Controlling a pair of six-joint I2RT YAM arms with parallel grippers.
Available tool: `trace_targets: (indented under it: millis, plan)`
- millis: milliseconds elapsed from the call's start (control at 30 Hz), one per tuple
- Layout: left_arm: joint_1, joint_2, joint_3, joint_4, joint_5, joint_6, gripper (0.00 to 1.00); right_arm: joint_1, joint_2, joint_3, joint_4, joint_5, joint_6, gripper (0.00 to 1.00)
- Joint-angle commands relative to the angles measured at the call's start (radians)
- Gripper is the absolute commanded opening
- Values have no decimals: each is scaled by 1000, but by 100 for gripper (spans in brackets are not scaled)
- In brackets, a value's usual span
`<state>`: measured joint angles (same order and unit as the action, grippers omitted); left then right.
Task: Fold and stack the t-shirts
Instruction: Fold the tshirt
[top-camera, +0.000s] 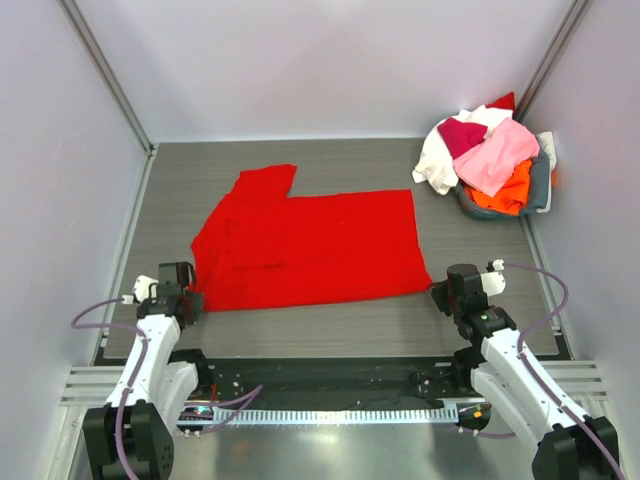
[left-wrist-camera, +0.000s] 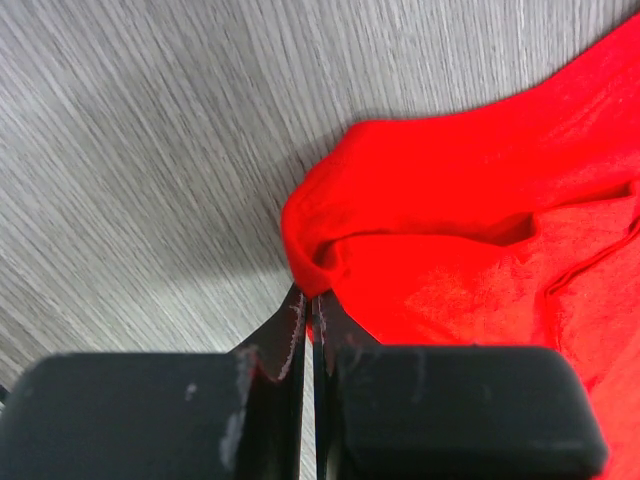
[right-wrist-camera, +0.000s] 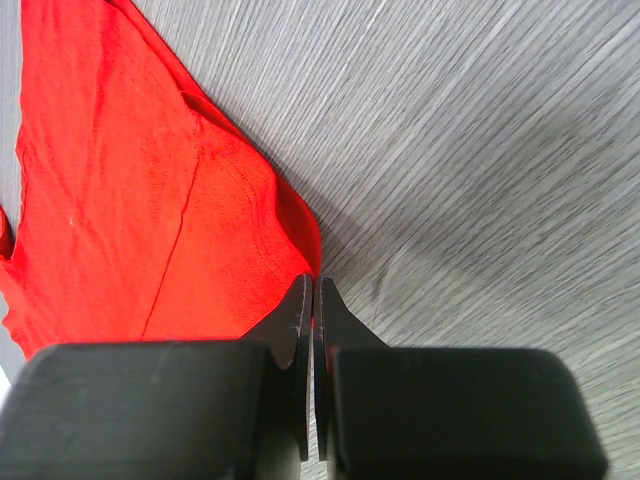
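One bright red t-shirt (top-camera: 310, 245) lies spread flat across the middle of the table, sleeve toward the back left. My left gripper (top-camera: 197, 300) sits at its near left corner. In the left wrist view that gripper (left-wrist-camera: 311, 300) is shut, with a bunched fold of the red cloth (left-wrist-camera: 480, 200) pinched at its tips. My right gripper (top-camera: 438, 296) is at the near right corner. The right wrist view shows it (right-wrist-camera: 313, 285) shut on the hem corner of the red cloth (right-wrist-camera: 120, 200). Other t-shirts, pink (top-camera: 497, 155), white (top-camera: 435, 160), magenta (top-camera: 462, 133) and orange (top-camera: 505, 195), are heaped at the back right.
A grey basket (top-camera: 541, 185) holds the heap in the back right corner. Pale walls with metal posts close in the grey wood-grain table (top-camera: 330, 165) on the left, back and right. A metal rail (top-camera: 330, 412) runs along the near edge between the arm bases.
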<state>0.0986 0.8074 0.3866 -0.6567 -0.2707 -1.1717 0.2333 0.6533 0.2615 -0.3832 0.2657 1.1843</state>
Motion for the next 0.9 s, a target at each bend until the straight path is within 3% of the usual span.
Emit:
trace_targets:
  millis: [0,133,233,267,400,500,633,867]
  plan:
    - [7,4,12,32,-7,-8,0,-6,-8,7,3,23,9,1]
    - [7,50,84,86,27,-46,0,-5,9,33,3,29,12,1]
    - [7,128,327,2,12,-28,0,-6,12,64,-3,35,6,1]
    - [7,166,476,-33,-5,1,0,-5,9,71,-5,38,8,1]
    - [7,194,679,-179,-68,78,0,-5,3,105,-17,50,1,1]
    - [7,133,591,-176,-78,96,0,-5,-4,114,-25,53,0,1]
    - [9,32,344,-142,-74,89,0,-3,-17,108,-39,56,-2,1]
    - [-10,-128,203,-202,-104,81,1,-6,-72,125,-98,76,-23,1]
